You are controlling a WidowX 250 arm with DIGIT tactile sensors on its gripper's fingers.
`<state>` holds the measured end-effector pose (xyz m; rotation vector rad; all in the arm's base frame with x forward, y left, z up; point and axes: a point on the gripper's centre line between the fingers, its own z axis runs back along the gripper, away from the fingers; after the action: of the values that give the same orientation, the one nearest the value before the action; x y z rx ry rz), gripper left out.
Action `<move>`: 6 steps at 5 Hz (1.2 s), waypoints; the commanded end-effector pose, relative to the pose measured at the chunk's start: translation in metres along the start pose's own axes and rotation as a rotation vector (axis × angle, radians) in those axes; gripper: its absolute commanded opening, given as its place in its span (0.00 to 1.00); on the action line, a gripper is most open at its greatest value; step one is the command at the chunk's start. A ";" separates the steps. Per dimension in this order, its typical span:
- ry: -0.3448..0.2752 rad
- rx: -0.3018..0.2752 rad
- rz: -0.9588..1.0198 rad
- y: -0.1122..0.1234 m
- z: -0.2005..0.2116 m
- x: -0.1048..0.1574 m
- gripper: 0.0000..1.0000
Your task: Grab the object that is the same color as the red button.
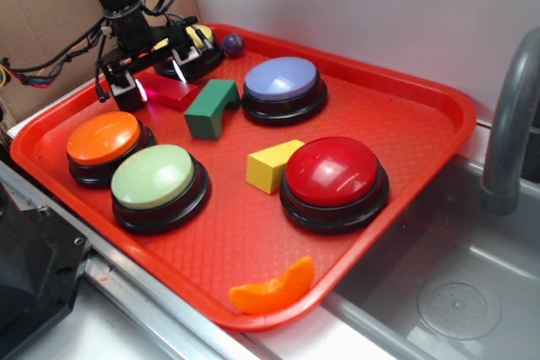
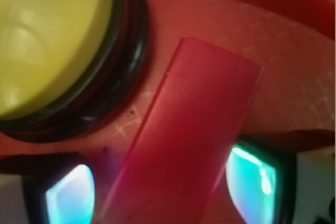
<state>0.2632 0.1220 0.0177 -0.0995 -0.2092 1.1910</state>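
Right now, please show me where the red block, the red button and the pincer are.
red block [image 2: 184,140], wrist view, middle of its top face.
red button [image 1: 331,169], exterior view, top of the dome.
pincer [image 1: 152,80], exterior view, midway between the fingertips.

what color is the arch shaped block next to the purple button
Green, seen best in the exterior view.

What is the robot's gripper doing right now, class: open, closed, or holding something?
Gripper: open, fingers either side of the red block, not visibly clamped on it.
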 end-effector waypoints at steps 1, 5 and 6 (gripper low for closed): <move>-0.017 -0.020 -0.033 0.003 0.007 0.006 0.00; -0.012 -0.038 -0.123 -0.015 0.080 -0.008 0.00; 0.041 0.026 -0.308 -0.029 0.113 -0.014 0.00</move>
<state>0.2591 0.0847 0.1087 -0.0645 -0.0945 0.8980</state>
